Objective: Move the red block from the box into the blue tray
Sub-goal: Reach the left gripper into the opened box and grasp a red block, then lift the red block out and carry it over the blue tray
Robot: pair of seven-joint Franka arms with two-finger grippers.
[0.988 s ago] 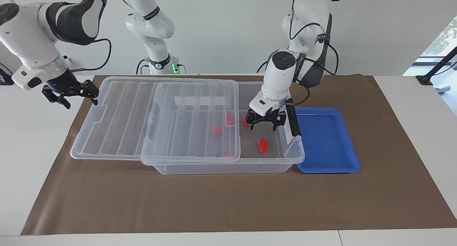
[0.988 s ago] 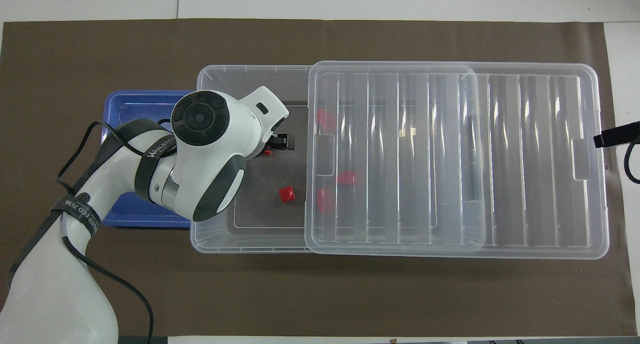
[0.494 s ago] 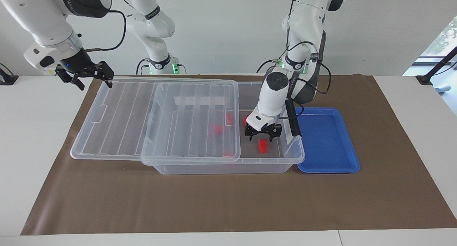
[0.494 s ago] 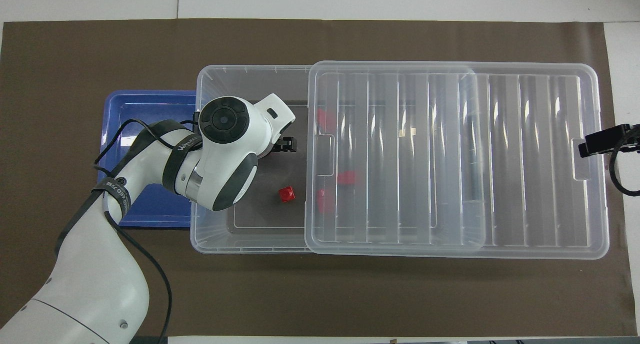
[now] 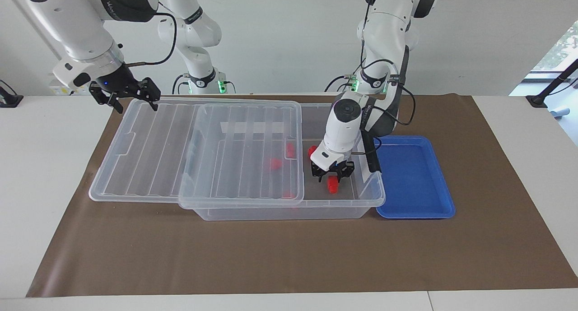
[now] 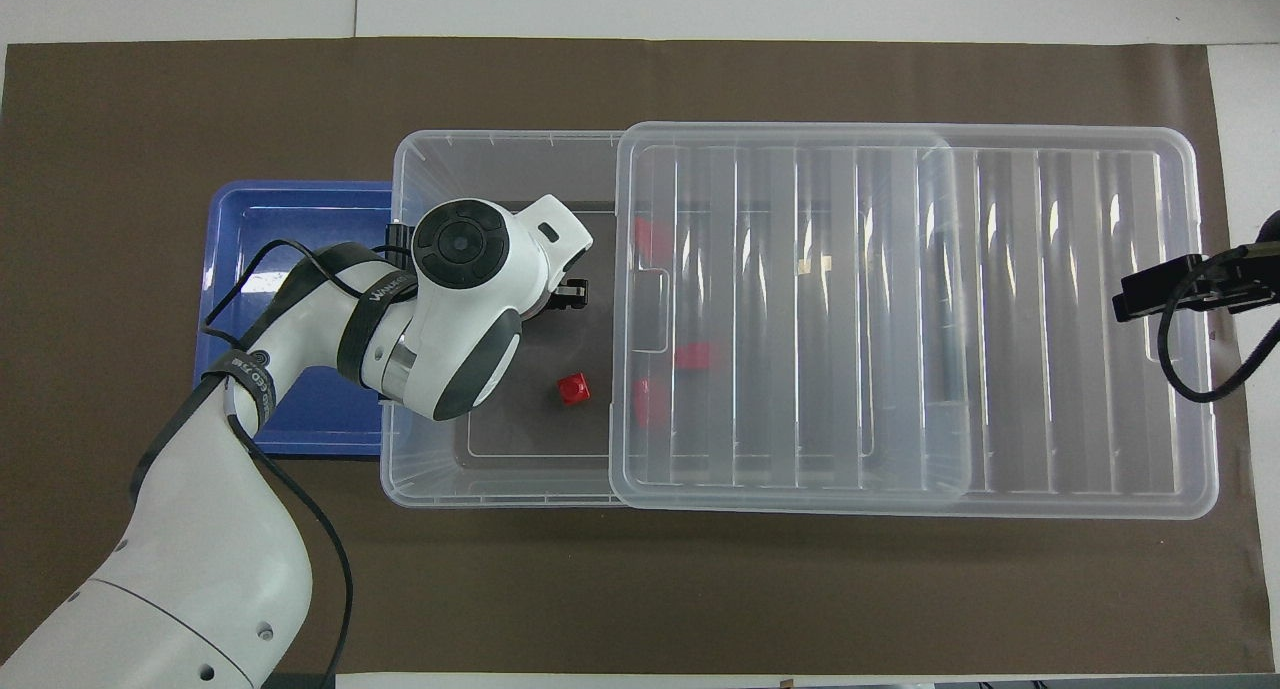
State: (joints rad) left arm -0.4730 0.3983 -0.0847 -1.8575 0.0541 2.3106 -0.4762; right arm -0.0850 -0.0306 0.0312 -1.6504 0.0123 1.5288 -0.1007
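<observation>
The clear box (image 5: 289, 211) (image 6: 480, 159) lies across the mat. Its ribbed lid (image 5: 180, 148) (image 6: 900, 309) is slid toward the right arm's end, so the end beside the blue tray (image 5: 413, 180) (image 6: 300, 204) is uncovered. My left gripper (image 5: 333, 175) is down in that uncovered end, open, with a finger on either side of a red block (image 5: 333, 184). The arm hides this block in the overhead view. A second red block (image 5: 311, 151) (image 6: 573, 389) lies bare, nearer to the robots. My right gripper (image 5: 135, 105) (image 6: 1150, 294) is open and empty over the lid's outer end.
Three more red blocks (image 5: 290, 150) (image 6: 692, 356) lie under the lid. A black latch (image 5: 371, 153) stands up on the box's short side next to the tray. The tray holds nothing. A brown mat (image 5: 289, 257) covers the table.
My left gripper has come down into the box and over the red block farther from the robots. My right gripper has moved in from beside the lid to above its outer end.
</observation>
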